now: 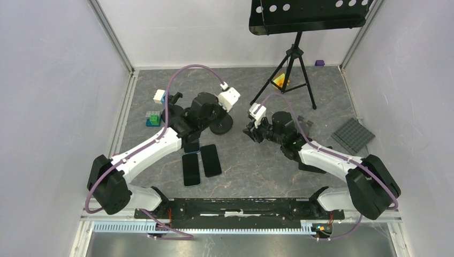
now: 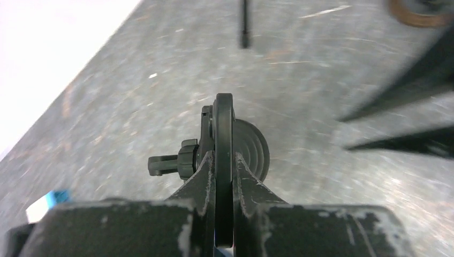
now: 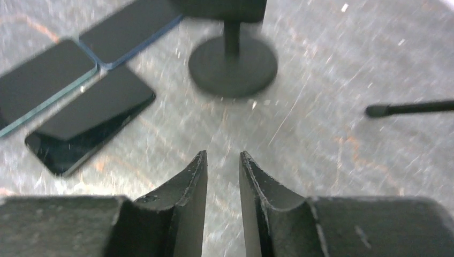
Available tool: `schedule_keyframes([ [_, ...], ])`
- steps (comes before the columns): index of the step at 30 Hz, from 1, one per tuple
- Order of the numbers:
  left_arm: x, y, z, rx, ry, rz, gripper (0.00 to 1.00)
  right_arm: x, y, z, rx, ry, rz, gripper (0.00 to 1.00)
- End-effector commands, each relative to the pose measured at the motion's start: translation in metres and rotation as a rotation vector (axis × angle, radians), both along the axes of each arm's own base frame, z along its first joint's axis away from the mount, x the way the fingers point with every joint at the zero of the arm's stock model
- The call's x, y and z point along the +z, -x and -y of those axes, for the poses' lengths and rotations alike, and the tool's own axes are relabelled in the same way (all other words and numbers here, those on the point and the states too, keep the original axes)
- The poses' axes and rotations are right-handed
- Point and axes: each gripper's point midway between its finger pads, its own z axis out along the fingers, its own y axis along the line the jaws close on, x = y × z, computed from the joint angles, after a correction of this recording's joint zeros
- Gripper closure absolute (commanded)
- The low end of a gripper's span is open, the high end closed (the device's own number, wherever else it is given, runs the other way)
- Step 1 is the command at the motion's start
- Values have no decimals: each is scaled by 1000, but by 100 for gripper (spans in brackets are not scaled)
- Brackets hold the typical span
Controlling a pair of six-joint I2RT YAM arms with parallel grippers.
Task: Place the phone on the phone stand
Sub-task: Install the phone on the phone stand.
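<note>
The black phone stand (image 1: 220, 127) has a round base (image 3: 233, 64) and a short post. My left gripper (image 1: 213, 121) is shut on the stand's upper plate (image 2: 223, 123), which shows edge-on between the fingers in the left wrist view (image 2: 225, 155). The stand's knob (image 2: 171, 160) sticks out to the left. Three dark phones lie flat just in front of the stand: one (image 1: 191, 169), one (image 1: 210, 159) and one half under my left arm (image 1: 191, 145). My right gripper (image 1: 249, 131) hovers right of the stand, open with a narrow gap and nothing in it (image 3: 222, 160).
A black tripod music stand (image 1: 292, 59) rises at the back right, one leg tip (image 3: 377, 111) near my right gripper. Toy blocks (image 1: 155, 110) sit at the back left, a grey studded plate (image 1: 352, 135) at the right, and a small purple block (image 1: 319, 62) by the back wall.
</note>
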Motion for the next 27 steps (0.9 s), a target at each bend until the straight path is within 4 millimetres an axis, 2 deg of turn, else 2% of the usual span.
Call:
schedule_keyframes([
  [1, 61, -47, -37, 215, 16, 212, 98, -33, 23, 7, 77, 98, -90, 66],
  [5, 61, -44, -35, 198, 19, 203, 98, -35, 26, 5, 95, 101, -101, 64],
  [9, 60, -38, -26, 145, 38, 175, 98, -30, 23, 5, 88, 97, -85, 61],
  [16, 60, -19, 1, -46, 77, 145, 98, -27, 17, 9, 65, 93, -81, 56],
  [22, 63, -7, 27, -217, 99, 153, 98, -16, 0, 28, -4, 67, -71, 52],
  [27, 62, -18, 36, -298, 107, 161, 98, -16, -9, 45, -48, 70, -66, 50],
])
